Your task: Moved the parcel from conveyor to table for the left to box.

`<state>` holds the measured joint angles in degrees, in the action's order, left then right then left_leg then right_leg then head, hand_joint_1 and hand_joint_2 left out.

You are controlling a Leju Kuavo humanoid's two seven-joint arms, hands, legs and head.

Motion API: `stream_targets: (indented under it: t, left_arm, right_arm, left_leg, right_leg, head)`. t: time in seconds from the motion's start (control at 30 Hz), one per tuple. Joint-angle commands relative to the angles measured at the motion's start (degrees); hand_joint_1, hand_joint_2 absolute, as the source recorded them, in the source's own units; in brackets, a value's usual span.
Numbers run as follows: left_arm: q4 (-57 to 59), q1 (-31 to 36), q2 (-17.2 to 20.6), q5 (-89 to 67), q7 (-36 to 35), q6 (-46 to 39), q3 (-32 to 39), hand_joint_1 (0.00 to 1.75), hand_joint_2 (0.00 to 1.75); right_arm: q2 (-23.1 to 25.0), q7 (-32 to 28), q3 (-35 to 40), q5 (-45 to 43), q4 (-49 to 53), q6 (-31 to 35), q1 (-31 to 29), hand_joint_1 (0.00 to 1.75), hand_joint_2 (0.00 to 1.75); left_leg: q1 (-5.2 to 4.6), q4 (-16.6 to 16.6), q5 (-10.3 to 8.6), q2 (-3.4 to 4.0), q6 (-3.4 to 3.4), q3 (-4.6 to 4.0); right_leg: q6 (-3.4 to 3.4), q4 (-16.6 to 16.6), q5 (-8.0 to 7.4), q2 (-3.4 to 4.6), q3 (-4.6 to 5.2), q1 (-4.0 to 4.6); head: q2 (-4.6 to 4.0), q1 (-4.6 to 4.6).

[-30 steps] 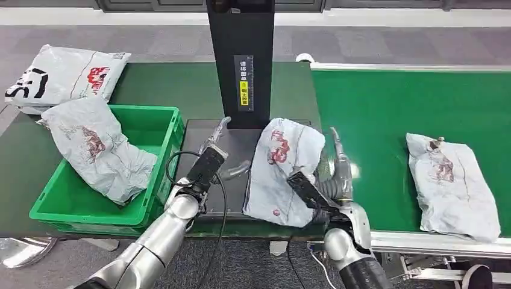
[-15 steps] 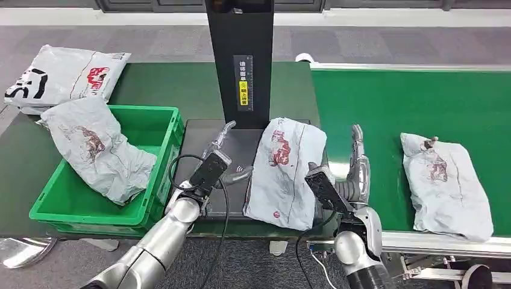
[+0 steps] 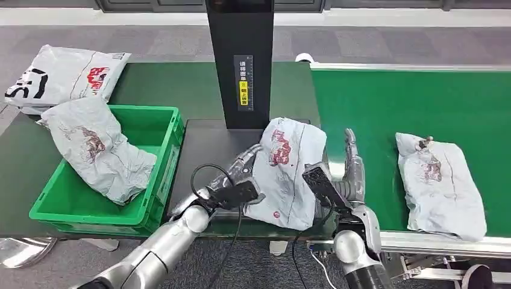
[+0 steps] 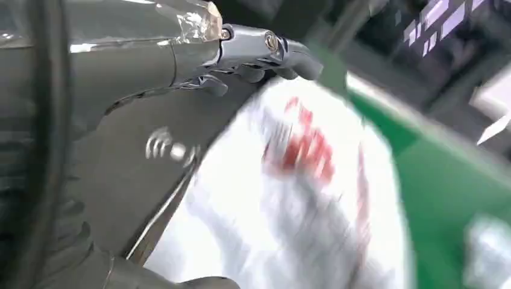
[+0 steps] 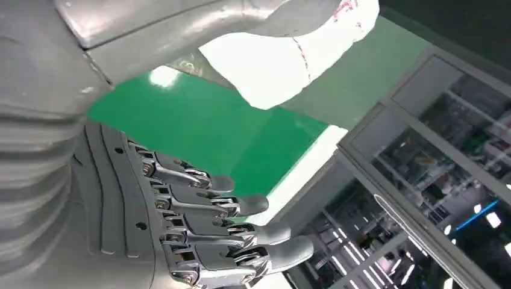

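My left robot hand [image 3: 246, 161] is spread, fingertips at the near edge of the parcel [image 3: 288, 171], which lies on the counter [image 3: 199, 144] between both hands. I'd slide under that edge before closing. Right robot hand [image 3: 352, 165] is flat, empty. Parcel's red print isn't readable.

Parcel-sorting depot, green conveyor belt [image 3: 373, 102], scanner stand [image 3: 240, 60], green crate [image 3: 153, 120], bagged parcels [image 3: 443, 186]
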<state>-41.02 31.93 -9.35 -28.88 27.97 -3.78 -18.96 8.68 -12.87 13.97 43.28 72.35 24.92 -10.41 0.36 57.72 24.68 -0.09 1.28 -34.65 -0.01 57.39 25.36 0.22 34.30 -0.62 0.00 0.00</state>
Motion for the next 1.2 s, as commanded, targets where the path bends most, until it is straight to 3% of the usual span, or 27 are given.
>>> stream_targets:
  t: [0.03, 0.23, 0.27, 0.3, 0.5, 0.73, 0.9, 1.07, 1.2]
  left_arm:
    - [21.04, 6.29, -0.07, -21.04, -11.08, -4.75, -22.34, 0.00, 1.75]
    - [20.54, 6.55, -0.15, -20.11, -11.35, -3.27, -18.17, 0.00, 1.75]
    - [20.60, 6.57, -0.12, -19.95, -11.44, -2.97, -17.85, 0.07, 1.75]
    - [20.55, 6.52, -0.05, -19.85, -11.67, -3.19, -16.76, 1.75, 1.75]
    - [20.54, 6.49, -0.03, -19.90, -11.63, -3.27, -16.50, 1.75, 1.75]
    - [19.49, 6.01, -0.38, -18.34, -10.99, -5.34, -11.61, 1.75, 1.75]
    - [16.42, 5.67, -0.73, -12.92, -5.69, -4.94, -5.78, 1.75, 1.75]
    - [6.15, 3.55, -0.81, -0.34, 1.73, 2.20, 2.27, 1.75, 1.75]
    - [5.74, 3.54, -0.71, -0.19, 1.58, 2.44, 2.33, 1.75, 1.75]
  right_arm:
    - [0.59, 0.19, -4.56, -0.15, -2.47, -2.87, -2.09, 0.00, 1.75]
    - [0.16, -1.04, -3.83, -1.37, -4.88, -2.36, -3.25, 0.00, 1.75]
    - [0.16, -1.16, -3.73, -1.45, -5.14, -2.31, -3.32, 0.00, 1.75]
    - [0.11, -1.54, -3.51, -1.81, -5.60, -1.97, -3.36, 0.00, 1.75]
    - [0.09, -1.64, -3.44, -1.88, -5.67, -1.89, -3.33, 0.00, 1.75]
    - [0.26, -1.82, -3.16, -2.22, -5.07, -1.90, -3.24, 0.00, 1.75]
    - [0.48, -1.80, -3.26, -2.38, -4.84, -1.56, -3.10, 0.00, 1.75]
    - [0.40, -1.94, -3.47, -3.15, -4.82, -1.09, -2.61, 0.00, 1.75]
    - [0.40, -1.97, -3.48, -3.18, -4.85, -1.06, -2.59, 0.00, 1.75]
  left_leg:
    - [-0.01, -0.09, -0.01, -0.16, -0.05, 0.15]
    - [-0.01, -0.08, -0.01, -0.10, -0.12, 0.15]
    - [0.02, -0.05, 0.02, 0.04, -0.10, 0.12]
    - [0.02, -0.03, 0.05, 0.06, -0.07, 0.10]
    - [0.01, -0.14, -0.08, 0.03, -0.09, 0.17]
    - [0.03, -0.04, -0.28, -0.02, -0.18, 0.19]
    - [0.03, -0.11, -0.26, 0.00, -0.30, -0.09]
    - [0.01, -0.05, -0.61, -0.06, -0.12, -0.07]
    - [0.00, -0.09, -0.64, -0.07, -0.07, -0.16]
  right_leg:
    - [0.01, -0.11, 0.04, -0.18, -0.22, 0.00]
    - [0.08, -0.11, 0.03, -0.14, -0.30, 0.00]
    - [0.05, -0.09, 0.00, 0.01, -0.22, 0.03]
    - [0.04, -0.06, 0.00, 0.03, -0.15, 0.03]
    - [0.02, -0.17, -0.10, -0.03, -0.24, 0.04]
    - [0.07, -0.09, -0.21, -0.13, -0.38, 0.04]
    - [0.04, -0.17, -0.23, -0.11, -0.09, 0.04]
    - [0.06, -0.07, -0.62, -0.14, -0.04, 0.04]
    - [0.06, -0.07, -0.58, -0.14, 0.07, 0.03]
  head:
    - [0.00, 0.00]
    - [0.00, 0.00]
    - [0.00, 0.00]
    - [0.00, 0.00]
    - [0.00, 0.00]
    - [0.00, 0.00]
    - [0.00, 0.00]
    - [0.00, 0.00]
    - [0.00, 0.00]
